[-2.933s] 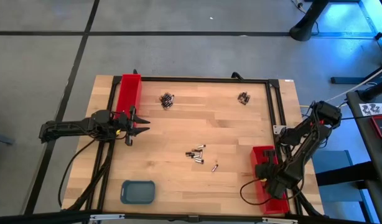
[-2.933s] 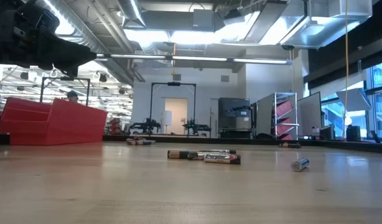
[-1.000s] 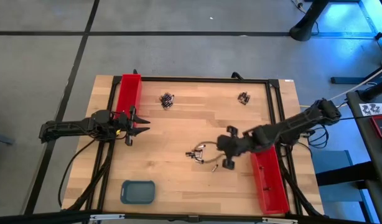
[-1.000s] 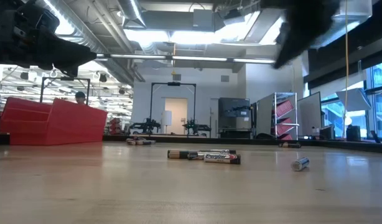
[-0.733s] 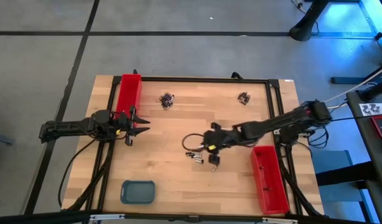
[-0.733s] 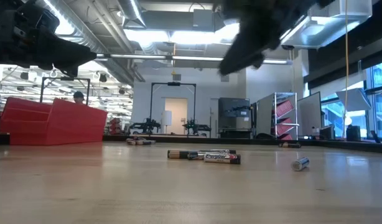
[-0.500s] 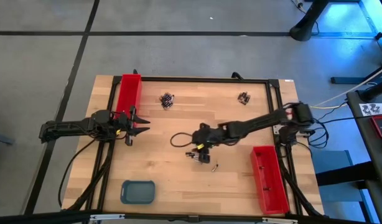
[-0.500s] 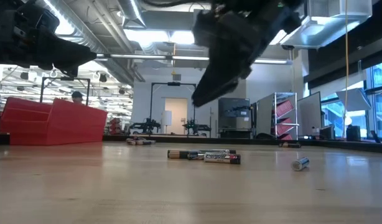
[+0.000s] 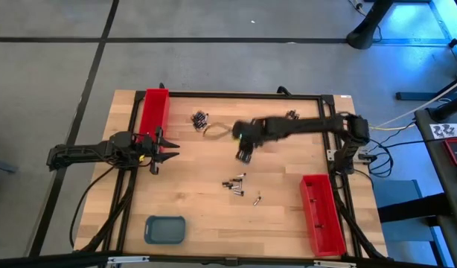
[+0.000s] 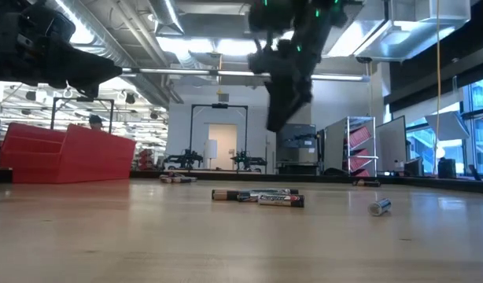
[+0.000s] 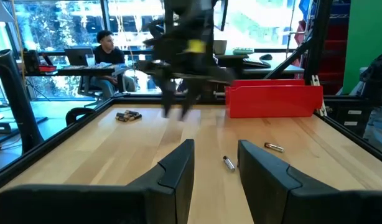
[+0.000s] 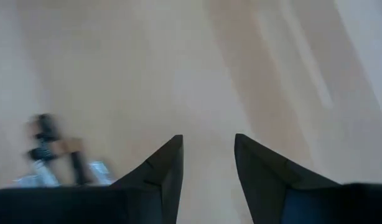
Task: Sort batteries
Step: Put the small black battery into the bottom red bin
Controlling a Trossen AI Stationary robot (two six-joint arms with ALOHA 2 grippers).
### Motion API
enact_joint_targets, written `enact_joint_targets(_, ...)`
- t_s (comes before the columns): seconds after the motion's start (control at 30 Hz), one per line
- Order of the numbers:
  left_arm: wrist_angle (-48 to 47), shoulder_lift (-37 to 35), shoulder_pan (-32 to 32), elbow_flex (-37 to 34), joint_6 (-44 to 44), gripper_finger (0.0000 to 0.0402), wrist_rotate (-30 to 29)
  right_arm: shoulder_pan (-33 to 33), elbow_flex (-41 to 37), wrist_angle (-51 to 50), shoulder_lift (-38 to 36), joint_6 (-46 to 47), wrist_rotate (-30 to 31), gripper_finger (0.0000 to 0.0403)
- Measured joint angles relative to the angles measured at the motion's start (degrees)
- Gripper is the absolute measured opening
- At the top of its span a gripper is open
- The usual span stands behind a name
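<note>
High view: right gripper (image 9: 244, 154) hangs over the table's middle, arm stretched in from the 3 o'clock edge, blurred. Its two fingers stand apart with bare wood between them in the right wrist view; nothing pinched. Batteries (image 9: 234, 183) in a small cluster lie at about 6 o'clock from that gripper, well apart from it. One stray cell (image 9: 257, 199) sits just off the cluster toward 4 o'clock. A second heap (image 9: 200, 119) lies at 10 o'clock from the gripper, near the far rail; a third heap (image 9: 291, 117) toward 2 o'clock.

Left gripper (image 9: 163, 152) waits at the table's 9 o'clock side, just beside the red tray (image 9: 152, 112). Fingers spread, empty; in the left wrist view two cells lie on the wood beyond its tips.

Second red tray (image 9: 321, 211) along the 4 o'clock edge. Blue-grey tray (image 9: 165, 229) near 7 o'clock.

Hard to read: right wrist view shows a smeared dark clump beside the fingers, probably batteries, cannot tell which heap. Low view shows the right gripper as a dark blur up high, above the middle cluster, clear of the wood.
</note>
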Motion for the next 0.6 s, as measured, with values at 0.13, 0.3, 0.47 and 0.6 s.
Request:
enact_joint_targets(0.13,0.0,-0.01,0.0,0.0,0.01,0.0114,0.02,-7.62,0.0,-8.17,-0.31,1.6,-3.69,0.0145)
enact_joint_targets(0.3,0.0,0.0,0.01,0.0,0.01,0.0114,0.02,-14.86,-1.24,-18.18,-0.37,-1.02,-3.42,0.0145)
enact_joint_targets(0.47,0.0,-0.01,0.0,0.0,-0.01,0.0114,0.02,-21.24,-6.74,-18.75,-0.37,-6.58,-3.46,0.0145)
enact_joint_targets(0.6,0.0,-0.01,0.01,0.0,0.01,0.0114,0.02,-25.86,-11.17,-18.01,-0.37,-9.3,-1.68,0.0145)
